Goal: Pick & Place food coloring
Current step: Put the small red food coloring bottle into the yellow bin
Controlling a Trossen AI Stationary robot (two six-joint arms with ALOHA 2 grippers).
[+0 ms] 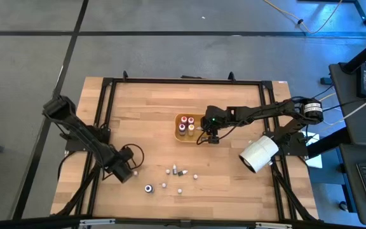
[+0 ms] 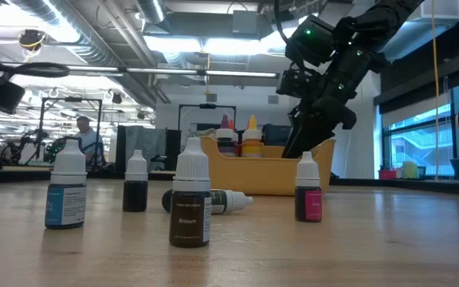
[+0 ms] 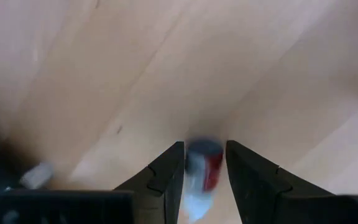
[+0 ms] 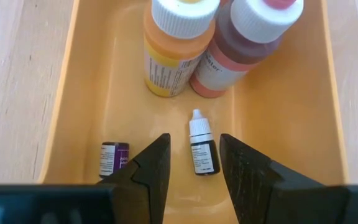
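The counter is a top of pale wood planks inside a black metal frame, and it stands on a grey floor with dark lines. In the low view the room behind is a big workshop with ceiling lamps, pipes and windows on the right side; a person is far back at the left.

The yellow-orange tray is near the middle of the counter. The right pincer hangs over the tray with its fingers apart and holds nothing. Between the fingers, on the tray floor, lies a tiny dark bottle with a white cap. A small purple bottle lies beside it. At the far end of the tray there are four bigger bottles, among them a yellow and a reddish one; their labels are too small to read.

More small bottles of food coloring are scattered on the bare wood near the front edge. In the low view one of them has the word "Brown" on its label, another has a blue label, another a pink one, and one lies on its side.

The left pincer is low at the front left part of the counter. A small bottle with a red label is between its fingers, but I cannot tell if they press it.

A big white cylinder is at the right side
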